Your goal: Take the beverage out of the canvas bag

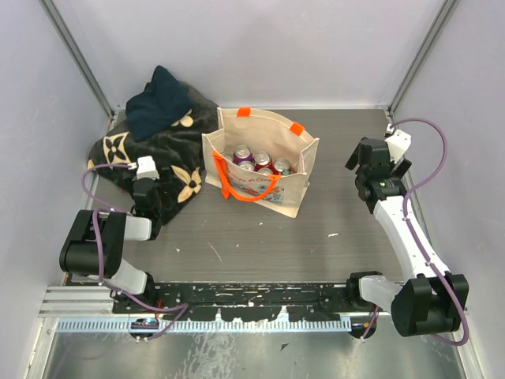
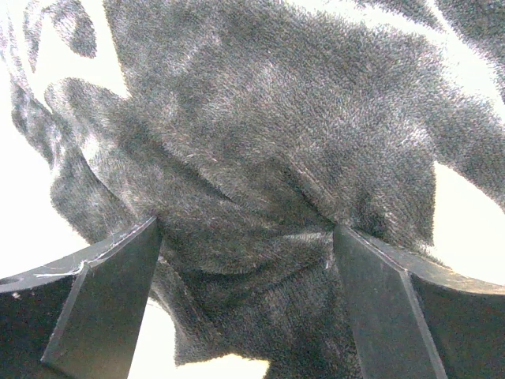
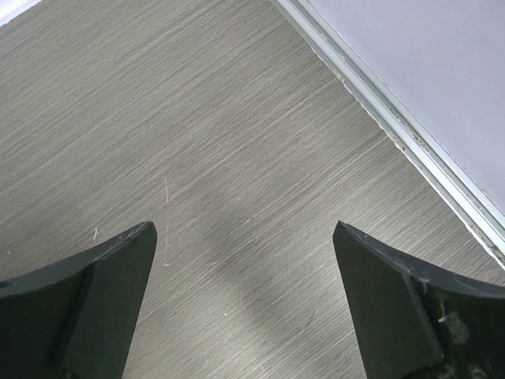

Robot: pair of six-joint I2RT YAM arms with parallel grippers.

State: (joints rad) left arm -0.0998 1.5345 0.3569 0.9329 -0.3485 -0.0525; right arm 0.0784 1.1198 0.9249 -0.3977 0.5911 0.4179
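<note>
**Both fingers open and empty, bag not yet reached**

Left fingers [image 2: 102, 300] are spread wide and hold nothing. The dark furry blanket [image 2: 260, 158] fills the gap between them; can't tell if they touch it. Right fingers [image 3: 95, 300] are also wide and empty, over bare desk [image 3: 197, 142].

In the top view the canvas bag [image 1: 272, 189] stands upright at centre frame with its mouth open. The beverage cans [image 1: 262, 159] sit upright inside, purple and red tops showing. Both arms are well apart from it, at the left and right of the frame.

Suggested approach: drop straight down through the mouth and straddle one can. Stay clear of the orange handles [image 1: 251, 192]; the lower one droops over the front. The free arm could pin the rim so the bag doesn't lift.

Bag print and can labels are too small to read.
</note>
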